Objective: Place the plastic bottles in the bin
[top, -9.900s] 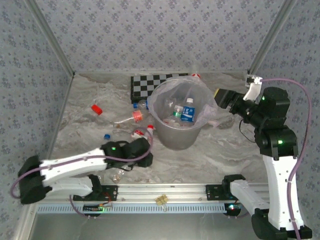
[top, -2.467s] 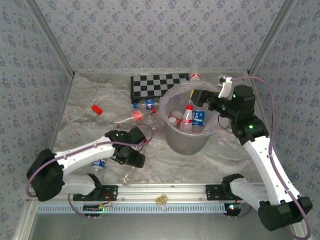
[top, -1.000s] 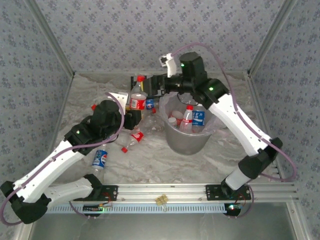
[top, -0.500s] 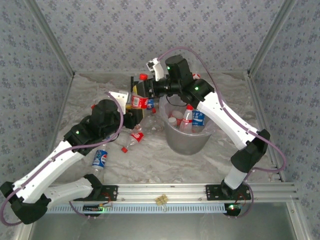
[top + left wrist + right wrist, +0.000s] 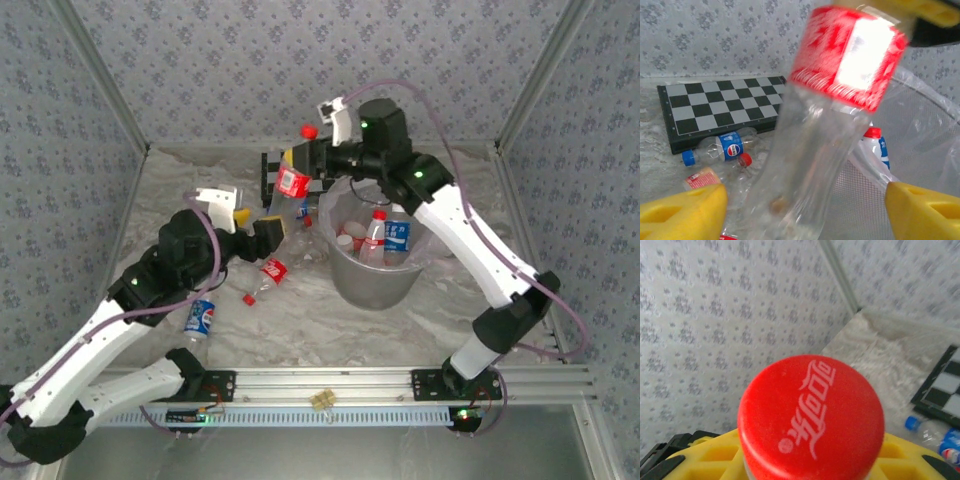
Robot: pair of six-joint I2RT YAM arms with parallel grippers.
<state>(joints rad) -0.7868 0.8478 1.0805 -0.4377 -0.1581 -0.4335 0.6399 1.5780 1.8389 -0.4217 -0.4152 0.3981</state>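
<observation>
Right jaws clamped on the red-label bottle [image 5: 293,184] just under its cap, holding it tilted in the air left of the bin [image 5: 350,280], not over the mouth. Left jaws gape wide beneath it, yellow fingertips [image 5: 682,210] well clear of the plastic either side. The smart play, I'd say: swing right until the whole bottle hangs above the bag-lined rim, then release, with the left arm dropping away to the counter [image 5: 330,320]. The top view gives that gap to the bin. The right wrist view offers the red cap [image 5: 811,417] close up, and the left wrist view catches a blue-label bottle [image 5: 722,149] lying by the checkerboard [image 5: 715,107].
</observation>
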